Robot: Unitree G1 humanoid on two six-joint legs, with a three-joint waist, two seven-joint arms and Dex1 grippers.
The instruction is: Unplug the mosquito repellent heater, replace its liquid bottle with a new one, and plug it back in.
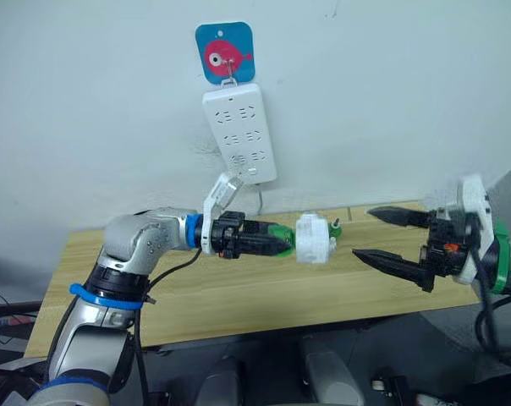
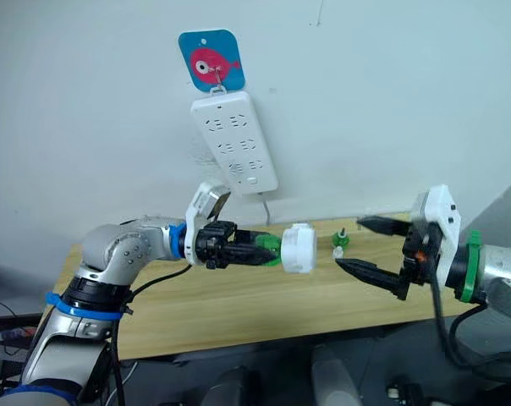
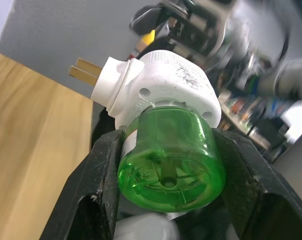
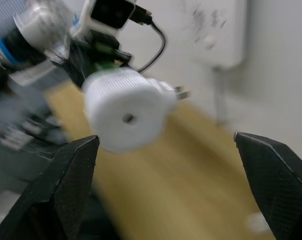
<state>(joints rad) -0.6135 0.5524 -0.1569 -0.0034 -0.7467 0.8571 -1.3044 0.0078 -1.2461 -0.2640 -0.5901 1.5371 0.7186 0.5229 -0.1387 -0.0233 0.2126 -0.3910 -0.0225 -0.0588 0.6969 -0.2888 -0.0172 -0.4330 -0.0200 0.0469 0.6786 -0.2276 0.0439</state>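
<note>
With the heater (image 1: 315, 238) already unplugged and held above the tabletop (image 1: 239, 296), left gripper (image 1: 277, 241) jaws clamped on its green bottle (image 3: 168, 160), the right gripper (image 1: 387, 237) waits spread wide, bottle swap and replugging remaining.

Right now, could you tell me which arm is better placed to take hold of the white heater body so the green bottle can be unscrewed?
The right. The right gripper is open, facing the mosquito repellent heater, while the left gripper is shut on the green bottle screwed into it.
</note>
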